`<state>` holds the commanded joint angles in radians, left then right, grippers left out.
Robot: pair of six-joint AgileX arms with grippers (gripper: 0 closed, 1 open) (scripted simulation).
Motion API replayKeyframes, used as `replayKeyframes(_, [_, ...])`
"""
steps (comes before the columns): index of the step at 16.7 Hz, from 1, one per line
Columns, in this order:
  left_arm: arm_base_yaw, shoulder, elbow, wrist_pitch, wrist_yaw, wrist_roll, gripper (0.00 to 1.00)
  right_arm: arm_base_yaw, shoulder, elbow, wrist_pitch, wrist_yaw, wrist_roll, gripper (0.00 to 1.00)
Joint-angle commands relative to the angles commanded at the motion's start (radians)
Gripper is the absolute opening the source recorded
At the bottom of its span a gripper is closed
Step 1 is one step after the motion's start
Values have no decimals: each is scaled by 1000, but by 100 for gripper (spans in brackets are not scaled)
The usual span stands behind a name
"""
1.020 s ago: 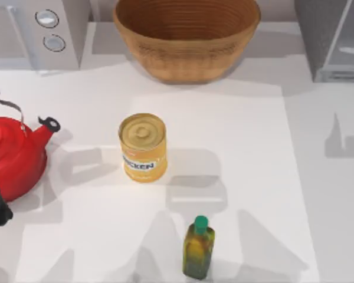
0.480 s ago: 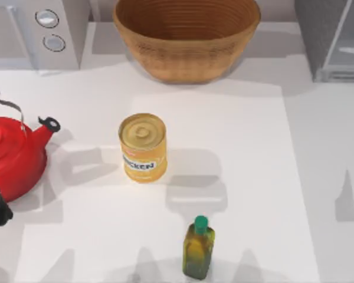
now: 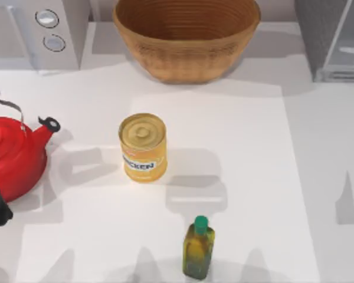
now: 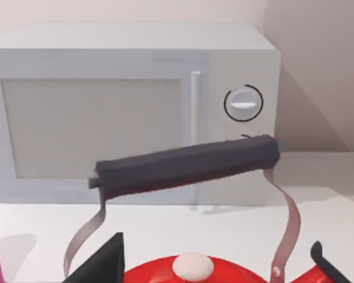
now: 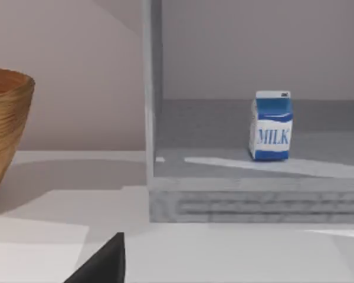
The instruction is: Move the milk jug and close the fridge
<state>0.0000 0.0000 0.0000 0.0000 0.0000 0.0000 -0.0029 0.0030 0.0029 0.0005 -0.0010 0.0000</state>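
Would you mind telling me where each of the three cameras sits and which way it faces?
Top view: above the table, looking down on the can, bottle and basket; a dark piece of the left arm sits at the left edge.
Left wrist view: low, facing the kettle and microwave.
Right wrist view: low, facing the open fridge holding the milk jug; basket shared with the top view.

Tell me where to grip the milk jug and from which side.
Grip the milk jug across its flat white side walls, below the blue top. It stands upright inside the open fridge, so coming in level through the open front looks best; the fridge's wall beside it probably rules out the other sides.
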Motion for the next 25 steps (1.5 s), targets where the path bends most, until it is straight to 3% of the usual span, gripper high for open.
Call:
replayKeyframes(6, [0,0,0,0,0,0,100,2,-149,123,-226,0,1,100])
replayKeyframes(19, [0,0,0,0,0,0,100,2,-723,593,-1322,6,-12,100])
replayKeyframes(25, [0,0,0,0,0,0,100,3,-807,662,-1470,8,-12,100])
